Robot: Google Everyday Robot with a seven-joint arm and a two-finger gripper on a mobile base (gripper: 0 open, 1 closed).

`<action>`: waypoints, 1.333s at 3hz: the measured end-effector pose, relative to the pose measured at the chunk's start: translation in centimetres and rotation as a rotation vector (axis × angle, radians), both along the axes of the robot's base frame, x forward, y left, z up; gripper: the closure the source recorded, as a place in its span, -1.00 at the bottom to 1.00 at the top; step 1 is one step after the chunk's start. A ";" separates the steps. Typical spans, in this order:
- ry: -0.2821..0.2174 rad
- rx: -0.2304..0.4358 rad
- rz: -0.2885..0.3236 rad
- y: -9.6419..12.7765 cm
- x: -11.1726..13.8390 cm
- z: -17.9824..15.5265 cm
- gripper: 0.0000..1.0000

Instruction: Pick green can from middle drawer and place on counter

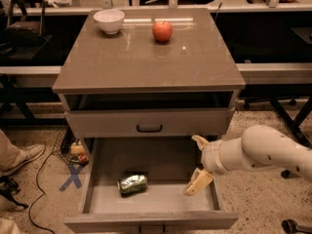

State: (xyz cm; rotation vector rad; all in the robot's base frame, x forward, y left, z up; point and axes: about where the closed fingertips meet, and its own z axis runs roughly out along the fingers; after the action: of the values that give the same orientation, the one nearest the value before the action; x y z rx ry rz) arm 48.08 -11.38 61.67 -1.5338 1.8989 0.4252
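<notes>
The green can (132,184) lies on its side on the floor of the open middle drawer (156,201), left of centre. My gripper (197,162) is open over the drawer's right side, a can's length or more to the right of the can, with one finger (199,141) up near the drawer front above and the other finger (197,182) lower down. It holds nothing. The counter (146,57) is the glossy grey-brown top of the cabinet above.
A white bowl (108,21) and a red apple (162,31) stand at the back of the counter. A shallower drawer front with a black handle (149,128) sits above the open drawer. A person's shoe (22,157) and cables lie on the floor at left.
</notes>
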 end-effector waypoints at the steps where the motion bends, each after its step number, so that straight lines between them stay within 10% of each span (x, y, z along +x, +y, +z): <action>1: 0.021 -0.018 0.022 0.7 0.3 -6.0 -1.00; 3: 0.047 -0.019 0.097 4.7 2.8 -14.3 -1.00; 4: 0.011 -0.002 0.177 10.2 5.4 -16.9 -1.00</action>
State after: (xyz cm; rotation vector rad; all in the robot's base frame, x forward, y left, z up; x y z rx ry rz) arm 53.50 -1.22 44.74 -1.7112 1.7791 0.5104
